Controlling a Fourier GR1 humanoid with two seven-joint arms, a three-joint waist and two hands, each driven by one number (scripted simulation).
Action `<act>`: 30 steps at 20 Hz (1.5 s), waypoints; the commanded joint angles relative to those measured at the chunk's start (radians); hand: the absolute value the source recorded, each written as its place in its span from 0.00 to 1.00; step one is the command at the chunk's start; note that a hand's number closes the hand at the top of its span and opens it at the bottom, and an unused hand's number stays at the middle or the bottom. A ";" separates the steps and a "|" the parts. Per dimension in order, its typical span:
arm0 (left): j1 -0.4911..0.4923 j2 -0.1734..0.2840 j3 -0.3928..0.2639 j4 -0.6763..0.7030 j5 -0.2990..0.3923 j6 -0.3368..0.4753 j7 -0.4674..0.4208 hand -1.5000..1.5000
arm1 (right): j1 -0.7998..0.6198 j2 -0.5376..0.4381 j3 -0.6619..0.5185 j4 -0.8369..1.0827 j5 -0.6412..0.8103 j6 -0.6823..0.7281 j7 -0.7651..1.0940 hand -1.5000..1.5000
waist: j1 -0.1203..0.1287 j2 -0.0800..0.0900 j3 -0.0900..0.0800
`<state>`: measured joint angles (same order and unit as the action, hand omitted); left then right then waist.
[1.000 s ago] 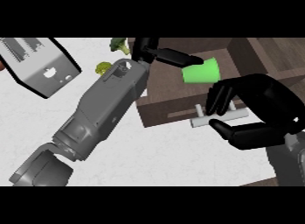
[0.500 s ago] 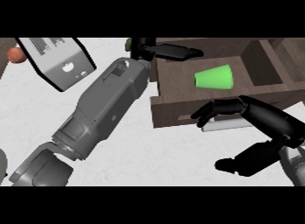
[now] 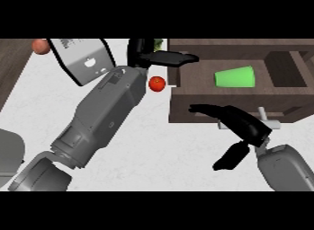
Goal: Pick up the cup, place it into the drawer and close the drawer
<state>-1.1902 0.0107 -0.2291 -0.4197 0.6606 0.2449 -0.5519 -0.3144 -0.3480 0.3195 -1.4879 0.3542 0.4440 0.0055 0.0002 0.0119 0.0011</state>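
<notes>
White counter, open drawer point(image 3: 186, 96) with green cup point(image 3: 235, 77) inside; both hands open.

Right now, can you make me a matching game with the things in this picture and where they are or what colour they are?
Things:
1. cup
2. tomato
3. right hand
4. drawer

Matches:
A. red, on the white counter
B. brown, open
C. green, lying on its side in the drawer
D. black, at the drawer's front by the handle

Pairs: 1-C, 2-A, 3-D, 4-B
</notes>
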 commanded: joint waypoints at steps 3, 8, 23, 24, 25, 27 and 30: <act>0.076 0.022 0.016 -0.049 0.001 -0.027 -0.043 0.00 | -0.124 0.058 0.058 0.394 0.173 -0.104 -0.142 1.00 | 0.054 0.003 0.001; 0.167 0.041 -0.006 -0.130 -0.003 -0.069 -0.019 0.00 | -0.278 0.076 -0.036 0.691 0.183 -0.191 -0.266 1.00 | 0.087 0.002 0.002; 0.280 0.183 -0.007 -0.260 0.021 -0.213 0.058 0.00 | -0.604 -0.051 -0.311 1.003 0.066 -0.286 -0.375 1.00 | 0.175 0.026 0.005; 0.285 0.172 -0.005 -0.257 0.021 -0.207 0.046 0.00 | -0.628 -0.046 -0.318 0.998 0.061 -0.291 -0.351 1.00 | 0.182 0.031 0.004; 0.283 0.174 -0.009 -0.267 0.023 -0.212 0.062 0.00 | -0.632 -0.061 -0.321 1.000 0.054 -0.267 -0.352 1.00 | 0.188 0.028 0.004; 0.315 0.193 -0.009 -0.273 0.024 -0.239 0.049 0.00 | -0.627 -0.081 -0.327 0.992 0.047 -0.261 -0.356 1.00 | 0.204 0.033 0.003; 0.325 0.199 -0.019 -0.276 0.015 -0.249 0.049 0.00 | -0.629 -0.094 -0.342 0.981 0.022 -0.236 -0.360 1.00 | 0.203 0.038 0.003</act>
<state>-0.8842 0.1921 -0.2421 -0.6878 0.6800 0.0181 -0.5036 -0.7738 -0.3401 0.0609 -0.5571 0.3757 0.3026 -0.4301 0.1686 0.0297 0.0146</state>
